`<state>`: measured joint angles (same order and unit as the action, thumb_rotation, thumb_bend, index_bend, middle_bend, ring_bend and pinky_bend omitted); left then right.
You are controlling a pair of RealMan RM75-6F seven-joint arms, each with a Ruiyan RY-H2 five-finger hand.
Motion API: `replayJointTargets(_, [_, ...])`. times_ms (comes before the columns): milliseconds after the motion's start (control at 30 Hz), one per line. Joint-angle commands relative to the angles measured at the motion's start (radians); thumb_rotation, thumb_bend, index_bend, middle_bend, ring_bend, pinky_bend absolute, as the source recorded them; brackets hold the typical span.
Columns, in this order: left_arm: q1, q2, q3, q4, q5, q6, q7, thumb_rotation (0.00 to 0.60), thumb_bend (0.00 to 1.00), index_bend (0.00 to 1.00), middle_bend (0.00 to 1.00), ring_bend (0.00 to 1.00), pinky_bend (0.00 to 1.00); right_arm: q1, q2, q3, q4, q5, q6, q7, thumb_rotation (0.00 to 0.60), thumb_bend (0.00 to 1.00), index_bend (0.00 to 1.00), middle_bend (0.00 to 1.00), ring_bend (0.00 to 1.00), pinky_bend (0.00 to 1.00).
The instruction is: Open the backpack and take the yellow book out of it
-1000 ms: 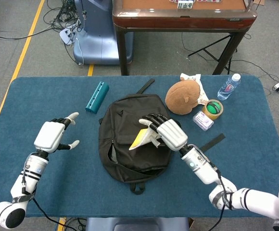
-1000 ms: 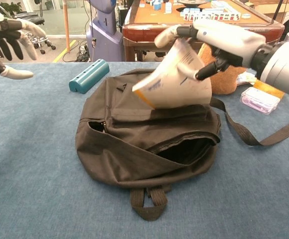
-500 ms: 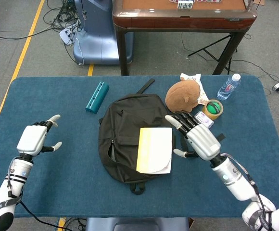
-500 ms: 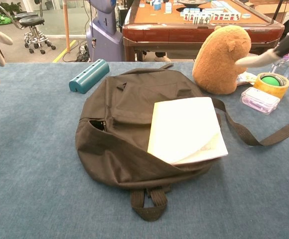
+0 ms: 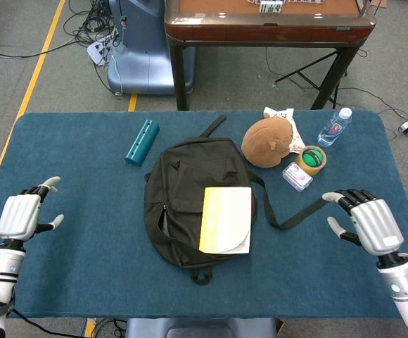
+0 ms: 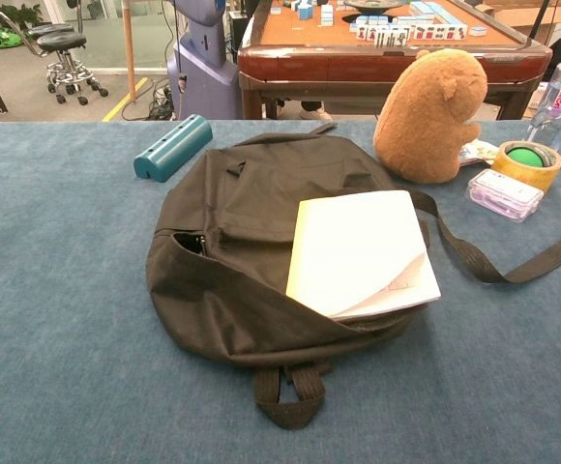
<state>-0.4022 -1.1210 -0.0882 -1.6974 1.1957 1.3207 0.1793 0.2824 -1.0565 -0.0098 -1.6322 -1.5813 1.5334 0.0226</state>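
The black backpack (image 5: 183, 190) (image 6: 232, 242) lies flat in the middle of the blue table. The yellow book (image 5: 226, 219) (image 6: 361, 251) rests closed on top of the backpack's right half, touched by neither hand. My left hand (image 5: 20, 215) hovers near the table's left edge, fingers apart, holding nothing. Far to the right, near the table's right edge, my right hand (image 5: 369, 222) is also spread and empty. Neither hand appears in the chest view.
A teal cylinder (image 5: 141, 141) lies behind the backpack to the left. A brown plush toy (image 5: 268, 140), a tape roll (image 5: 311, 159), a small clear box (image 5: 296, 176) and a water bottle (image 5: 335, 127) stand at the back right. The backpack's strap (image 5: 297, 213) trails right.
The right hand already held the book up, let it drop onto the backpack, then withdrew to the right. The left hand drew back to the left edge.
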Motion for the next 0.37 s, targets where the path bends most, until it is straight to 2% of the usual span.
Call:
replayJointTargets(33, [0.039,-0.001,0.018,0.001,0.026,0.042,-0.004,0.6,0.25,0.21,0.34,0.34,0.34,-0.07,0.005,-0.026,0.03,0.038,0.042,0.006,0.6,0.33,0.35,0.4,0.37,0.41])
replayJointTargets(233, [0.107,-0.013,0.06,-0.013,0.085,0.109,0.011,0.6,0.25,0.22,0.34,0.34,0.34,-0.144,-0.004,-0.037,0.065,0.087,0.051,0.074,0.6,0.35,0.35,0.4,0.37,0.41])
replayJointTargets(367, [0.141,-0.038,0.076,-0.014,0.134,0.163,0.053,0.6,0.25,0.23,0.34,0.34,0.34,-0.177,-0.015,-0.034,0.075,0.1,0.06,0.062,0.6,0.35,0.35,0.39,0.37,0.41])
